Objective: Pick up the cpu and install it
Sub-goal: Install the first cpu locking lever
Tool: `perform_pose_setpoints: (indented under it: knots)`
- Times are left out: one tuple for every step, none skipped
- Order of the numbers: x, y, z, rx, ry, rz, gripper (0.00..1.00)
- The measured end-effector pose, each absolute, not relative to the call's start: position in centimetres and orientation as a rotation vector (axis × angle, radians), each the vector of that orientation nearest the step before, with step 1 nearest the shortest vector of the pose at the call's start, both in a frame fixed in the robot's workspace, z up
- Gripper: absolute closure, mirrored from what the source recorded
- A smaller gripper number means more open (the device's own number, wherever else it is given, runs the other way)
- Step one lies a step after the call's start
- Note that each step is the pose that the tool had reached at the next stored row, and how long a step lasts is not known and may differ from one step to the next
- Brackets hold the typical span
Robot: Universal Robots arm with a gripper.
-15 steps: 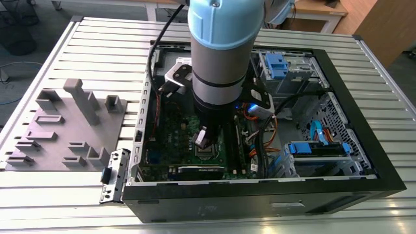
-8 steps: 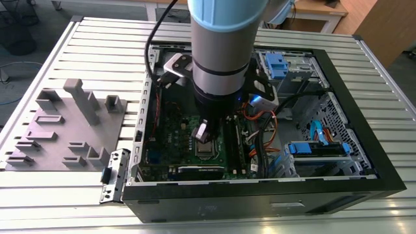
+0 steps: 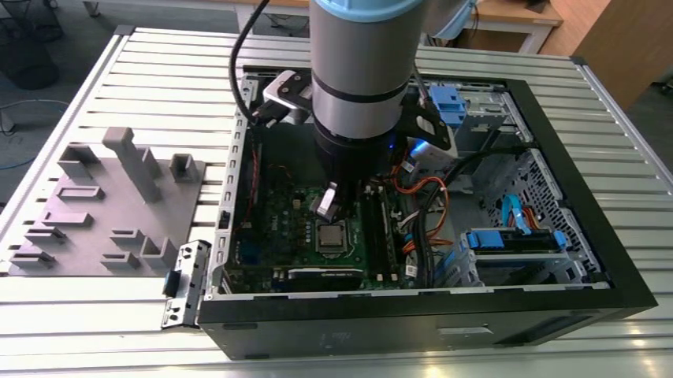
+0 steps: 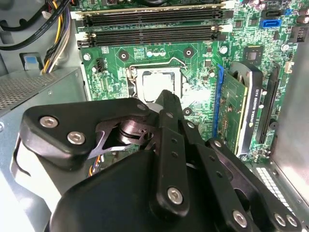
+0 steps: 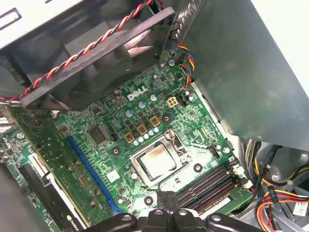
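Inside the open computer case [image 3: 547,307], mid-motherboard [image 5: 91,159], you have: the socket frame [image 5: 157,162]; within it the cpu [image 5: 158,159], seated flat, apparently installed; gripper [image 3: 326,206] poised just above, pincer state I cannot tell.

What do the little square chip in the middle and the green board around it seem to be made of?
The cpu looks like brushed metal on top: silvery-grey, dully reflecting light. The green board looks like lacquered circuit laminate, glossy green with fine traces and solder points. Neither can be confirmed by sight alone.
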State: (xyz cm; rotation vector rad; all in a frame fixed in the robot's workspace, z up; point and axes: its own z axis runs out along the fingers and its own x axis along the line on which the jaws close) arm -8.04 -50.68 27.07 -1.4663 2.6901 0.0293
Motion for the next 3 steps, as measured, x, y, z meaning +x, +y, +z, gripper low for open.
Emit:
perform_pose_setpoints:
  knots:
    - [-8.04,-50.68,27.07,-1.466,2.69,0.029,0.89]
    - [-8.03,-50.68,27.07,-1.466,2.69,0.029,0.89]
    - [-8.03,-50.68,27.07,-1.466,2.69,0.029,0.89]
